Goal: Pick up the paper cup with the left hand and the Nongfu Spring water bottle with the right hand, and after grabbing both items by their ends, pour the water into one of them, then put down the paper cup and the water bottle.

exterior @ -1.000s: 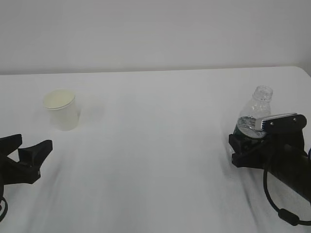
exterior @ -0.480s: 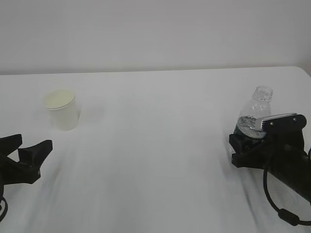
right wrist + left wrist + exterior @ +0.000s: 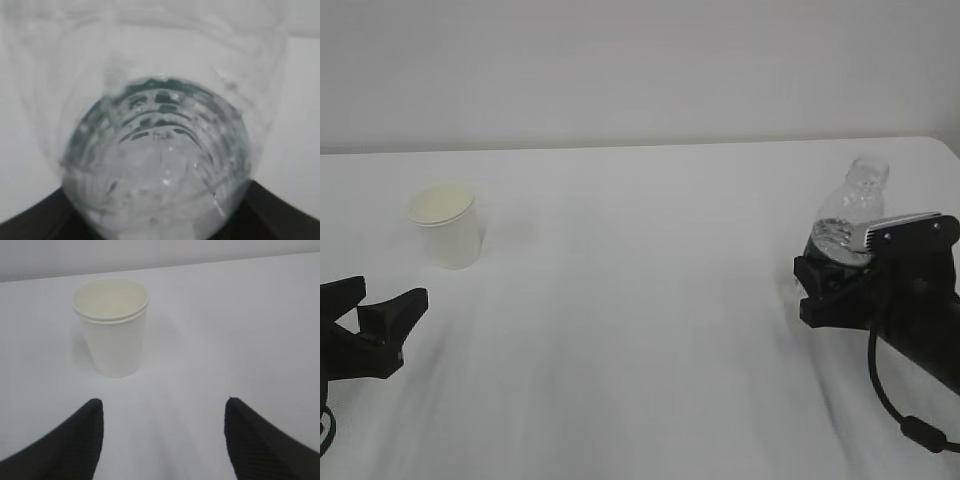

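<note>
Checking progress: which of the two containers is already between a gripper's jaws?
The water bottle, clear and ribbed, sits in the right gripper. The paper cup stands alone ahead of the open left gripper.

White table (image 3: 650,300): spanning the whole foreground, taking soft, even light, showing faint grey smudges. Plain off-white wall (image 3: 640,70): rising behind the far edge, meeting the tabletop along one straight line.

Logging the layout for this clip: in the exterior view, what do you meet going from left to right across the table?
Left gripper → paper cup → a wide bare stretch of white table → right gripper, closed around the water bottle.
</note>
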`<move>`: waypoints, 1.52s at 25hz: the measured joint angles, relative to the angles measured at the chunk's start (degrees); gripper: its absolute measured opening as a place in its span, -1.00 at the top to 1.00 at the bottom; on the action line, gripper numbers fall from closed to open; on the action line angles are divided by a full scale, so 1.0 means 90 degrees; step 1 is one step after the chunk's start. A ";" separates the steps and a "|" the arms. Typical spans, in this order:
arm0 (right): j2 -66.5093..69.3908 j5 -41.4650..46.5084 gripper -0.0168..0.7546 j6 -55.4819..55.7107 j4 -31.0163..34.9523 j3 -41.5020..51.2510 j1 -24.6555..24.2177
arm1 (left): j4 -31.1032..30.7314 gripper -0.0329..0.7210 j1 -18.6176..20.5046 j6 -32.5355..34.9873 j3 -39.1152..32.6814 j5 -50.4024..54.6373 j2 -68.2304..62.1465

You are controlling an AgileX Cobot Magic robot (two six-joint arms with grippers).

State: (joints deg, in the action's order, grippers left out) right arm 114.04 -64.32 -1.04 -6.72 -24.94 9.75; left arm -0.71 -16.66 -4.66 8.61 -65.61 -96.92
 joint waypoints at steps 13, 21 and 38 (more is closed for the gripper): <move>-0.0881 0.0385 -0.24 -0.0160 -0.0022 0.0000 0.0000 | 0.0340 -0.52 0.0000 0.0351 0.0057 0.0000 0.0000; -0.1006 0.0708 -0.24 -0.0167 -0.0050 0.0021 0.0000 | 0.0461 -0.52 0.0000 0.0395 0.0508 0.0000 -0.0524; -0.1602 0.1246 -0.24 -0.0294 -0.0073 0.0025 0.0000 | 0.0736 -0.51 0.0000 0.0425 0.1533 0.0000 -0.1837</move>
State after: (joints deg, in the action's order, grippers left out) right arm 99.62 -53.11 -3.69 -7.38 -24.71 9.75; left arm 5.91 -16.66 -0.84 22.41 -65.61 -113.45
